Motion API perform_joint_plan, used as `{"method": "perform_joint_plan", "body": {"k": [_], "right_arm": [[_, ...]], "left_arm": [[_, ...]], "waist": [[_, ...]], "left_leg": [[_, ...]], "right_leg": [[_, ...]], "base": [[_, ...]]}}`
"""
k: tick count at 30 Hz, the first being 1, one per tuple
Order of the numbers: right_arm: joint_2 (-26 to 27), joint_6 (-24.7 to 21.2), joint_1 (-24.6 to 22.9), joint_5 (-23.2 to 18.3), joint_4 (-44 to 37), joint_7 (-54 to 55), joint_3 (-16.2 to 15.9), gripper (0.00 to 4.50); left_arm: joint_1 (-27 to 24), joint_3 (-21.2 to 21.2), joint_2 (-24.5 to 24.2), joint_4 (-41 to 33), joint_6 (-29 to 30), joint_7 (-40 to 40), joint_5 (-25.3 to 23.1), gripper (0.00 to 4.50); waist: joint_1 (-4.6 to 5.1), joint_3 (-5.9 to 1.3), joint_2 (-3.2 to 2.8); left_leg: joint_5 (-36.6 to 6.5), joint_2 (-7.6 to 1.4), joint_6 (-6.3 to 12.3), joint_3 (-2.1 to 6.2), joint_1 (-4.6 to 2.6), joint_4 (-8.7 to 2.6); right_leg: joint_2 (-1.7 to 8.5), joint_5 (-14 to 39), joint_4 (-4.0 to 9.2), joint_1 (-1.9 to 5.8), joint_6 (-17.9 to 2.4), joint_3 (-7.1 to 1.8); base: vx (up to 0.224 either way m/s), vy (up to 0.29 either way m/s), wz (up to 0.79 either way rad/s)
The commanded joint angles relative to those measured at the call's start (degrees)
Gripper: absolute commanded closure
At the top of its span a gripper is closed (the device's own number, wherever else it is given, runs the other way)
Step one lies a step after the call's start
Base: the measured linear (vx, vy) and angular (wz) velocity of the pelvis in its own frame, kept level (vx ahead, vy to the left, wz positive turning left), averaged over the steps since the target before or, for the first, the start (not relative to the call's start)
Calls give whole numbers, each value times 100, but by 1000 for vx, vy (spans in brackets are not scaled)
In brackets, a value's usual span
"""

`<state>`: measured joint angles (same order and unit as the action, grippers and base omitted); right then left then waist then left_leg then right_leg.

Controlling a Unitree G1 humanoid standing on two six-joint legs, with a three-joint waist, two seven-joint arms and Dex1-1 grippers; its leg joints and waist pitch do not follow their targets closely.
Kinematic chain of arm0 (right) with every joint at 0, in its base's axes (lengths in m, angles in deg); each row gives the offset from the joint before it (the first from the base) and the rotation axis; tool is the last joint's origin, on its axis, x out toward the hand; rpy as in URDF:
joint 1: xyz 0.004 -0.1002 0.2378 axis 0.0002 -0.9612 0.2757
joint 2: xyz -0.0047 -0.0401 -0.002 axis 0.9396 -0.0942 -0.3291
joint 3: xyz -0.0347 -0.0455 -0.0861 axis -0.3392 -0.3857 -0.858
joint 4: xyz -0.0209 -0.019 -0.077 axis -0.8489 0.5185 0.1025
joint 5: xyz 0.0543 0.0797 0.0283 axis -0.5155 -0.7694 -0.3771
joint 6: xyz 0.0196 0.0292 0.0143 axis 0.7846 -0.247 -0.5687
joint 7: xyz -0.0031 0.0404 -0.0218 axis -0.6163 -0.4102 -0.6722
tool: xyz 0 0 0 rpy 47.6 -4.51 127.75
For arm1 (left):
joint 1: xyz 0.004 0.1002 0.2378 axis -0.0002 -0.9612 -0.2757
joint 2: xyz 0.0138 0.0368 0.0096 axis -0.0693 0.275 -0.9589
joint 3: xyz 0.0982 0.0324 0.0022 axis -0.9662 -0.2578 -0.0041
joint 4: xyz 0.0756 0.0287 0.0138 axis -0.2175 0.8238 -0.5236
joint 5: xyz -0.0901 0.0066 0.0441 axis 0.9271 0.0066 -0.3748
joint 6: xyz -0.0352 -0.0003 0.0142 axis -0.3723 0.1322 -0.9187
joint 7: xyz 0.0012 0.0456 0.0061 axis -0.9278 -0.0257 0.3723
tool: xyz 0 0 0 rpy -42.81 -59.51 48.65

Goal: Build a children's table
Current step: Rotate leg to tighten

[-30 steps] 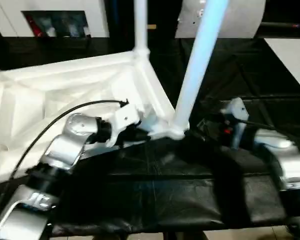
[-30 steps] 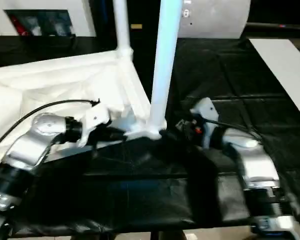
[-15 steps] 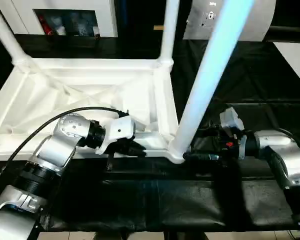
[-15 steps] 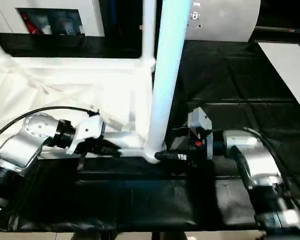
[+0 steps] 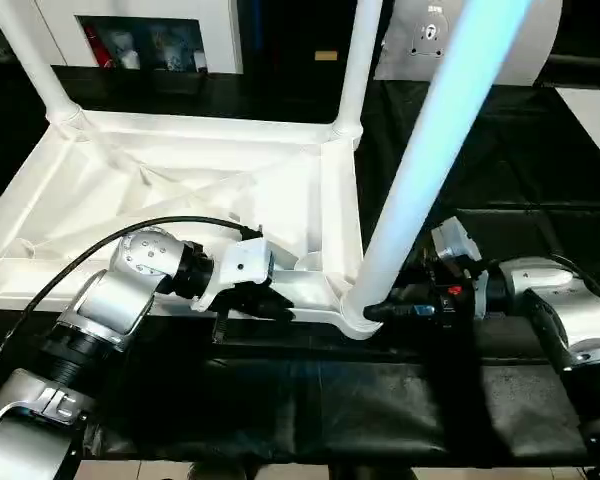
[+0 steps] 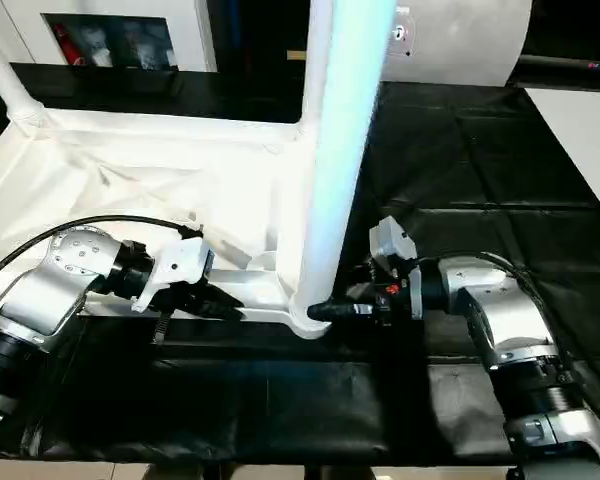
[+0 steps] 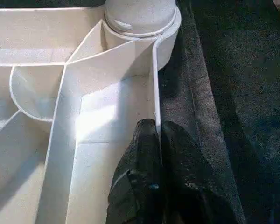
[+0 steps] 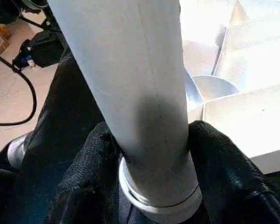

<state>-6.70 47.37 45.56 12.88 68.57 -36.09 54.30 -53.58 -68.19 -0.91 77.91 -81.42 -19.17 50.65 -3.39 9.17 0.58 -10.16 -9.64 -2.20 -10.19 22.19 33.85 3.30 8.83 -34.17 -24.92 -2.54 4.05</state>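
- A white plastic children's table (image 5: 180,190) lies upside down on a worktable covered in black cloth (image 5: 310,400), its ribbed underside facing up, filling the left and middle of the scene.
- At the far left corner, a white leg (image 5: 30,55) stands in its socket and leans up and away to the left.
- On the near left, the left gripper (image 5: 265,300) reaches in from the robot's silver forearm. Its two black fingers (image 7: 147,158) are clenched on the thin near edge wall of the tabletop, one on each side, a little left of the near right corner.
- A black cable (image 5: 110,240) arcs over the left wrist.
- At the far right corner, a second white leg (image 5: 358,60) stands upright in its socket.
- At the near right corner, a third, thicker-looking leg (image 5: 420,170) rises from its round socket (image 5: 355,318), tilted toward the right and closest to the camera.
- Just right of that socket, the right gripper (image 5: 395,312) comes in level from the right. Its black fingers (image 8: 214,158) sit on either side of the leg's base, touching it.
- A white panel (image 5: 595,110) lies at the far right edge.
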Motion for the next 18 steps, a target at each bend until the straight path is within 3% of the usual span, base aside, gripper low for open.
{"method": "perform_joint_plan", "body": {"k": [1, 5, 8, 12, 13, 14, 18], "right_arm": [[36, -147, -58, -142, -189, -85, -106, 251], [225, -326, -242, -170, -490, 331, -75, 256], [591, -385, -349, 62, -638, 1259, -3, 256], [1423, -937, -376, 458, -833, 3134, 219, 257], [1631, -1069, -363, 514, -860, 3524, 289, 258], [1803, -1181, -352, 560, -887, 3845, 348, 259], [2816, -1331, -187, 978, -835, 5632, 561, 259]], "left_arm": [[30, -176, 17, -126, -60, -81, -28, 450], [75, -41, 222, -67, 229, 325, -35, 450], [150, 140, 559, -34, 597, 868, 12, 450], [290, 258, 1129, 35, 1148, 1745, -88, 450], [340, 279, 1267, 103, 1224, 1930, -113, 450], [385, 294, 1378, 167, 1267, 2071, -134, 450], [760, 501, 2126, 635, 1468, 3110, -264, 450]], "waist": [[20, -516, 22], [14, -511, 21], [40, -474, 30], [156, -406, 20], [195, -429, 28], [212, -422, 35], [296, -408, -1]], "left_leg": [[-545, -362, 739, 91, -95, -324], [-561, -363, 742, 92, -100, -326], [-752, -348, 583, 105, -97, -342], [-1088, -320, 248, 140, -107, -396], [-1150, -302, 183, 168, -91, -386], [-1152, -293, 182, 172, -74, -396], [-1274, -274, 178, 143, -127, -384]], "right_leg": [[505, 1263, 351, 403, -1382, -334], [505, 1308, 360, 396, -1360, -332], [517, 1714, 410, 382, -1276, -326], [501, 2574, 510, 343, -935, -311], [527, 2708, 511, 377, -861, -294], [529, 2754, 522, 381, -822, -293], [504, 2722, 579, 283, -783, -310]], "base": [[0, 0, 0], [0, 0, 0], [0, 0, 0], [0, 0, 0], [0, 0, 0], [0, 0, 0], [0, 0, 0]]}}
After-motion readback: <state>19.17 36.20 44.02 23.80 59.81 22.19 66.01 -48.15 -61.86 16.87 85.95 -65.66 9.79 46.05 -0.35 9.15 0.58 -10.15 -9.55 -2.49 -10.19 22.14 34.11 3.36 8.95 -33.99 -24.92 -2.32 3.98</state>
